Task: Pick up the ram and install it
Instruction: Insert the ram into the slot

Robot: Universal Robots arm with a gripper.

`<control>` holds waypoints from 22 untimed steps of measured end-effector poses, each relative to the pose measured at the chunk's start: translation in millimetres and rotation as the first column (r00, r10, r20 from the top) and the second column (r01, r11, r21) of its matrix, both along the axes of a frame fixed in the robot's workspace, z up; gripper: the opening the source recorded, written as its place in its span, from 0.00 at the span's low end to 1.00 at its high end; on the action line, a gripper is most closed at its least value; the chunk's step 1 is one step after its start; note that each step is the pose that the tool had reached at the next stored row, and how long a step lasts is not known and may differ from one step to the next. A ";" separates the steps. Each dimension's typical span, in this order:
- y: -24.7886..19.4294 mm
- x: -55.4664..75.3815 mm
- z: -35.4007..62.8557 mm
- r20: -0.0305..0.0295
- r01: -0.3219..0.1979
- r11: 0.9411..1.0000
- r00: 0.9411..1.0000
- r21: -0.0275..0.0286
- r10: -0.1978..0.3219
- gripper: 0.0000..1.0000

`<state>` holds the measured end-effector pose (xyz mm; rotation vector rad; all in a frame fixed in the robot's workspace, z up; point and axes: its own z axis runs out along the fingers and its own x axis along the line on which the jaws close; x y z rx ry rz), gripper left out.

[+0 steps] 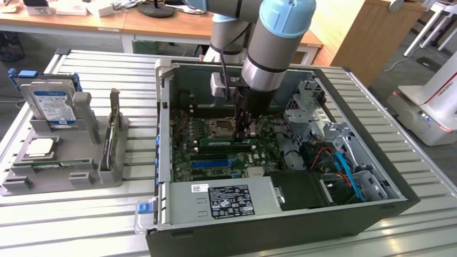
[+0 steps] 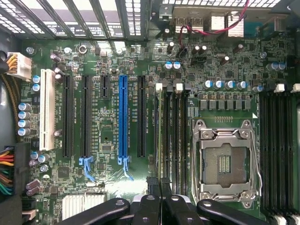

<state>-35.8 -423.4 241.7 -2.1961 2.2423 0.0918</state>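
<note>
- While the arm is being held low inside the open computer case [image 1: 162, 107], the installing step is judged to be in hand. In the exterior view the gripper [image 1: 246, 135] is being set against the ram [image 1: 222, 143], which is lying along a memory slot just beside the empty processor socket [image 1: 222, 127].
- The fingers are being pressed together at the ram's top edge; whether the stick is being pinched or only pushed cannot be told.
- Seating is judged to be calling for straight downward pressure, with the stick being lined up along its slot.
- On the exterior view's left, a hard drive [image 1: 51, 104] and a processor chip [image 1: 42, 145] are being carried by a grey tray [image 1: 43, 184], well apart from the work.
- On the exterior view's right, the arm is being crowded by a drive cage [image 1: 307, 110] and blue and orange cables [image 1: 343, 163]; nothing is being seen lying across the slot.
- In the wrist view the gripper [image 2: 161, 201] is being shown closed up tight over the bank of memory slots [image 2: 174, 136]. A thin pale edge along the nearest slot is judged to be the ram [image 2: 158, 140], seen edge-on.
- That bank is being flanked by the socket [image 2: 224, 161] on one side and a blue expansion slot [image 2: 123, 122] on the other.
</note>
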 end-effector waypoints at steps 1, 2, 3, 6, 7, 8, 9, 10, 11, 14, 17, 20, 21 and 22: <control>0.0 0.0 -0.9 0.000 0.000 1.000 1.000 0.000 0.000 0.12; 0.0 0.0 -1.8 0.000 0.000 1.000 1.000 0.000 0.000 0.12; 0.0 0.0 -2.6 0.000 0.000 1.000 1.000 0.000 0.000 0.12; 0.0 0.0 -3.1 0.000 0.000 1.000 1.000 0.000 0.000 0.12; 0.0 0.0 -3.1 0.000 0.000 1.000 1.000 0.000 0.000 0.12; 0.0 0.0 -3.2 0.000 0.000 1.000 1.000 0.000 0.000 0.12; 0.0 0.0 -3.2 0.000 0.000 1.000 1.000 0.000 0.000 0.12; 0.0 0.0 -3.2 0.000 -0.002 1.000 1.000 0.000 0.002 0.12; 0.0 0.0 -3.2 0.000 -0.004 1.000 1.000 0.000 0.004 0.12; 0.0 0.0 -3.2 0.000 -0.006 1.000 1.000 0.000 0.006 0.12; 0.0 0.0 -3.7 0.000 -0.006 1.000 1.000 0.000 0.006 0.12; 0.0 0.0 -5.5 0.000 -0.006 1.000 1.000 0.000 0.006 0.12; -0.1 0.0 -5.5 0.000 -0.006 1.000 1.000 0.000 0.006 0.12; 0.0 0.0 -5.5 0.000 -0.006 1.000 1.000 0.000 0.006 0.12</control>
